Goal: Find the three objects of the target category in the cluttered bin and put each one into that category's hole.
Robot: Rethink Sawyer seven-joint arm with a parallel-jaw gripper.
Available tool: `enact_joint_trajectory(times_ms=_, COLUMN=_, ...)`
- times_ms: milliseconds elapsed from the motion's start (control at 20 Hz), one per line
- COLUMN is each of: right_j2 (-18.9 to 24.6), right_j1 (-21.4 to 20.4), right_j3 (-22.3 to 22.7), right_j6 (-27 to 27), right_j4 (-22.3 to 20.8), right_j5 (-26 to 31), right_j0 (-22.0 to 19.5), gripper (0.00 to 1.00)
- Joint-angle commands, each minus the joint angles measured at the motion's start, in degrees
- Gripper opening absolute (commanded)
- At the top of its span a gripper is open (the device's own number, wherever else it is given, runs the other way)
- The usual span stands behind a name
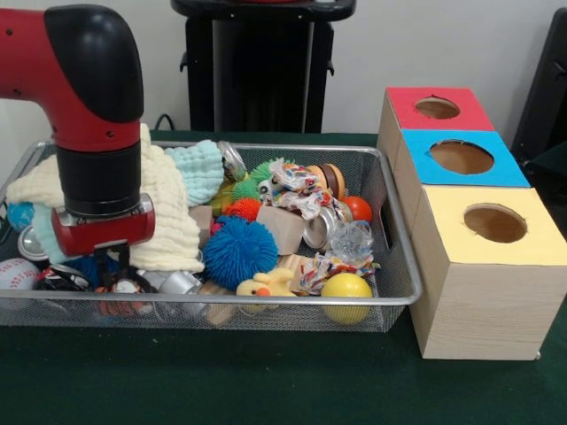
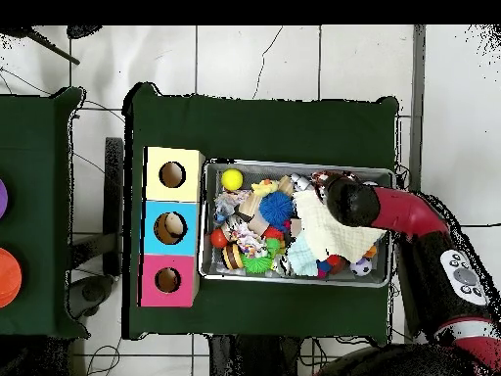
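While dipping into silver wire-mesh bin's (image 1: pixel 400 299) near left corner, black gripper (image 1: pixel 113 267) is sitting buried among small toys; finger opening impossible to tell. Target category unclear. Risk: cream waffle cloth (image 1: pixel 168 221) behind catching wrist, dragging along. Farther right, wooden three-hole box (image 1: pixel 483 292) is waiting.

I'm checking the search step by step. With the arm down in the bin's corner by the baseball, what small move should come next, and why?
Probably lift the gripper straight up a little. It sits low among the clutter beside the baseball with the cream cloth against the arm, and its tips are hidden, so rising clears the view.
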Motion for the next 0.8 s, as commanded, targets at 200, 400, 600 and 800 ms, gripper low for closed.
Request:
enact_joint_trajectory(times_ms=200, right_j2=-0.42, right_j1=-1.55, right_j3=-1.23, right_j6=10.6, right_j4=6.46, right_j5=10.77, right_j0=6.35, gripper=0.0)
enact_joint_trajectory(times_ms=400, right_j2=-3.15, right_j1=-5.59, right_j3=-1.91, right_j6=11.88, right_j4=9.42, right_j5=17.29, right_j0=9.12, gripper=0.0)
enact_joint_trajectory(times_ms=600, right_j2=-5.78, right_j1=-8.51, right_j3=-4.44, right_j6=12.32, right_j4=11.63, right_j5=26.07, right_j0=11.82, gripper=0.0)
enact_joint_trajectory(times_ms=800, right_j2=-6.4, right_j1=-10.3, right_j3=-3.79, right_j6=10.96, right_j4=12.61, right_j5=28.36, right_j0=11.97, gripper=0.0)
